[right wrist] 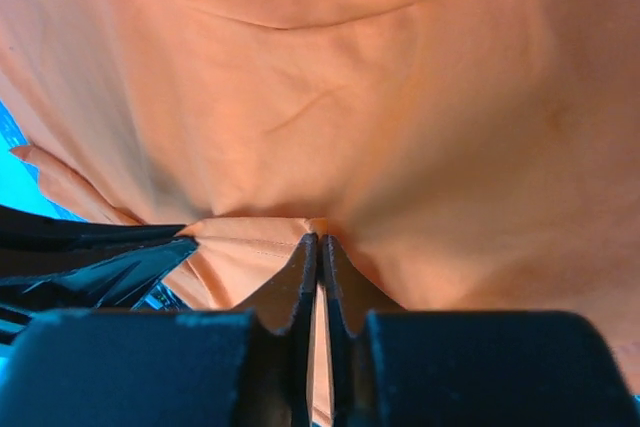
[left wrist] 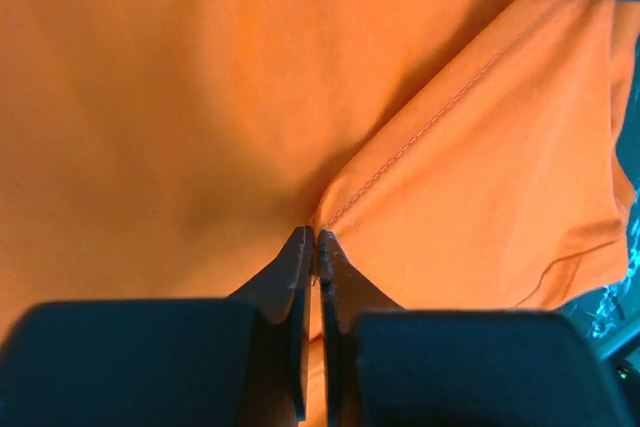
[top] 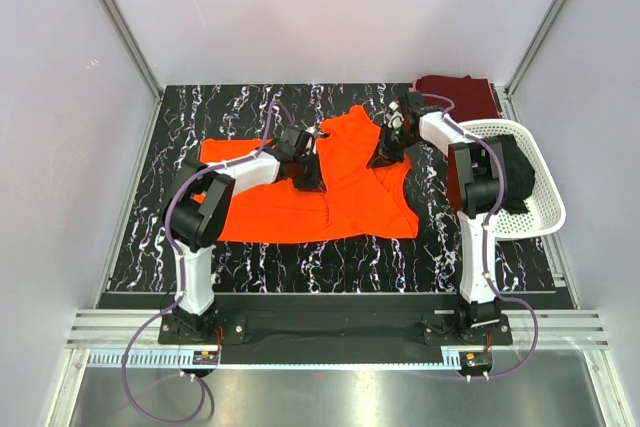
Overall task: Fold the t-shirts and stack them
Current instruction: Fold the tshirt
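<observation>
1. Orange t-shirt (top: 300, 209) lies spread across the middle of the bench (top: 170, 127), mostly flat. Its far part lies between my two pincers.
2. Left pincer (top: 308, 175) sits on the shirt's left-centre. In the left wrist view the left pincer (left wrist: 317, 243) is clenched, tips pressed together on orange cloth right where a stitched seam (left wrist: 430, 127) runs down to them. A folded flap of the shirt falls away to the right of the seam.
3. Right pincer (top: 386, 152) is at the shirt's far right edge. In the right wrist view the right pincer (right wrist: 320, 243) is also clenched, nipping a small fold of the orange cloth. The fabric fans out taut above the tips.
4. Maroon t-shirt (top: 458, 95) rests at the far right corner of the bench, a compact dark red block, apart from the orange one.
5. White perforated basket (top: 545, 209) stands at the bench's right edge, beside my right arm. Black t-shirt (top: 520, 175) is bundled inside it.
6. Bench surface is black with white marbling.
</observation>
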Motion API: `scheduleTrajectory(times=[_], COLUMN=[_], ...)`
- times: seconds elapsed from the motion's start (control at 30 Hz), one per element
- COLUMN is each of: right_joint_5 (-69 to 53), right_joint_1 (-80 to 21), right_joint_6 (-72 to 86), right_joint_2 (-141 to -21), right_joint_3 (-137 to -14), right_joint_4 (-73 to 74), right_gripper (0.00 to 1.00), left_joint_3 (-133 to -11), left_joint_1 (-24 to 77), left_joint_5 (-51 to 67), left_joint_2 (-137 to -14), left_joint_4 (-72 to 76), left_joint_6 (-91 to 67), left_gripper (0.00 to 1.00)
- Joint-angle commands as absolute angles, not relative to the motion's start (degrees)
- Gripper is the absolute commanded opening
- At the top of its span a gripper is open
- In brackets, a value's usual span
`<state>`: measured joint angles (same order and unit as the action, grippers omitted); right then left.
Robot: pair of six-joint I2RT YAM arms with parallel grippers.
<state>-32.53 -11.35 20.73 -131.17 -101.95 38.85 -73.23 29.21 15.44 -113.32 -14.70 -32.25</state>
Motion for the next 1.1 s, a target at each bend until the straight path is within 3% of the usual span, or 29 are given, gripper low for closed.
scheduleTrajectory(times=[0.0, 0.03, 0.13, 0.23, 0.4, 0.57, 0.77, 0.97, 1.07], right_joint_5=[-31.2, -30.0, -24.1, -17.2, -11.3, -12.4, -16.4, -21.9, -23.2], right_joint_1=[-11.1, -11.1, -11.0, -11.0, -10.9, -10.6, -9.8, -5.7, -4.0], right_joint_6=[19.6, 19.4, 18.9, 17.8, 19.9, 23.8, 30.8, 35.9, 36.2], right_joint_2=[-133.1, -133.4, -132.5, -127.6, -111.2, -97.1, -87.2, -84.1, -82.4], right_joint_3=[-105.5, -106.9, -110.6, -111.2, -99.1, -75.9, -57.0, -47.7, -45.4], right_joint_4=[41.1, 42.3, 49.7, 57.6, 61.1, 57.1, 48.1, 43.2, 41.4], right_gripper=[0.12, 0.23, 0.41, 0.52, 0.64, 0.67, 0.65, 0.55, 0.54], left_joint_3=[-76.3, -76.6, -77.4, -76.8, -71.5, -59.7, -54.9, -55.1, -53.7], left_joint_1=[28.7, 28.6, 28.5, 27.7, 20.9, 8.6, -7.6, -12.6, -14.1], left_joint_5=[13.4, 12.6, 11.3, 9.1, 7.1, 10.0, 16.7, 16.7, 18.0], left_joint_2=[-114.7, -114.5, -111.4, -106.9, -95.0, -85.0, -83.5, -86.7, -88.7], left_joint_4=[-16.3, -17.6, -20.5, -24.9, -31.8, -34.2, -35.2, -34.5, -32.4], left_joint_6=[-30.9, -30.8, -29.9, -28.8, -26.5, -24.3, -19.7, -21.4, -23.7], left_gripper=[0.15, 0.31, 0.45, 0.56, 0.52, 0.49, 0.48, 0.36, 0.33])
